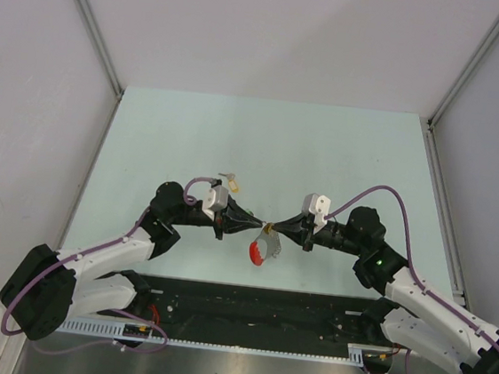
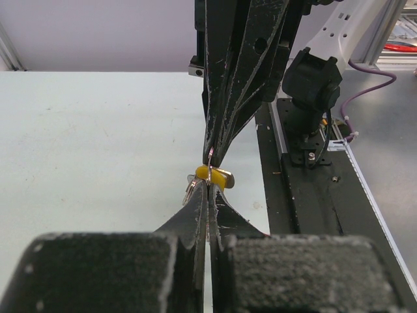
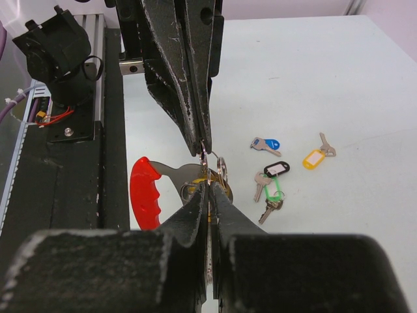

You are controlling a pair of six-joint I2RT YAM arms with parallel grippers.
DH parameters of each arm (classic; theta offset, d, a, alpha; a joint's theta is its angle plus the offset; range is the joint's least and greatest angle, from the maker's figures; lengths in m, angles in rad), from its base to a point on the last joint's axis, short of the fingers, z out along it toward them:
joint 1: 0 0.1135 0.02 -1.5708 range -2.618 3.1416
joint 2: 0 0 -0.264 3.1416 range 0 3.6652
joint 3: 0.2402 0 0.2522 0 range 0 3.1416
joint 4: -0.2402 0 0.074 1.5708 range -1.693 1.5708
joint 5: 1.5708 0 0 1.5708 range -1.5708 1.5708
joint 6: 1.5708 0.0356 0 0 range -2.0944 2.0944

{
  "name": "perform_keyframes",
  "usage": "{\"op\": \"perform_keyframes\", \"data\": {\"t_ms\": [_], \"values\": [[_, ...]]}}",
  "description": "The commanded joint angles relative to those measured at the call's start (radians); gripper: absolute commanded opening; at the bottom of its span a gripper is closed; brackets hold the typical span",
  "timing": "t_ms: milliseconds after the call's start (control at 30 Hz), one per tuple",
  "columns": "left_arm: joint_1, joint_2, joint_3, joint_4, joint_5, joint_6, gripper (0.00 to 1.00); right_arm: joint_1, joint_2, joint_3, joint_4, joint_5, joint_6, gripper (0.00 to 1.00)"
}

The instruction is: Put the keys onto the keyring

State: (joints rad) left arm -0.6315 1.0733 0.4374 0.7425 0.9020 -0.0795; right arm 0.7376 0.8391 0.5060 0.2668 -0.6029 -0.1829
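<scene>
At mid-desk (image 1: pixel 192 136), seen from above, the two arms meet nose to nose. The left pincer (image 1: pixel 258 226) and right pincer (image 1: pixel 280 229) are both squeezed fully closed, tips almost touching. The keyring (image 1: pixel 257 252) hangs just below that meeting point, red arc towards the bases, apparently held off the desk by its metal end. Spare keys (image 1: pixel 229 183) lie farther out, close together.

Down the left wrist now: its fingers clamp a thin metal loop (image 2: pixel 210 158), and the right's tips pinch that same loop from the opposite side. To me that looks like a two-handed hold, steadying the coil so it can be pried open. A yellow key head (image 2: pixel 213 175) sits right at the pinch; whether it's threaded on, I can't tell.

Over to the right wrist: same grip mirrored, red arc left of the tips. Beyond, a blue key (image 3: pixel 266 145), a yellow tag (image 3: pixel 314 158), a black tag (image 3: pixel 277 169) and a green tag (image 3: pixel 275 192) wait on the desk. Most of the job lies ahead, I reckon.
</scene>
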Motion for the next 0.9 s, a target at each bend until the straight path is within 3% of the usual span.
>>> {"op": "perform_keyframes", "data": {"t_ms": [0,867], "values": [[0.009,-0.006,0.004,0.058,0.008,-0.014,0.0,0.002,-0.002,0.003,0.037,-0.009,0.016,0.0],[0.009,-0.003,0.011,0.054,0.017,-0.013,0.0,0.003,0.006,0.003,0.048,-0.026,0.019,0.0]]}}
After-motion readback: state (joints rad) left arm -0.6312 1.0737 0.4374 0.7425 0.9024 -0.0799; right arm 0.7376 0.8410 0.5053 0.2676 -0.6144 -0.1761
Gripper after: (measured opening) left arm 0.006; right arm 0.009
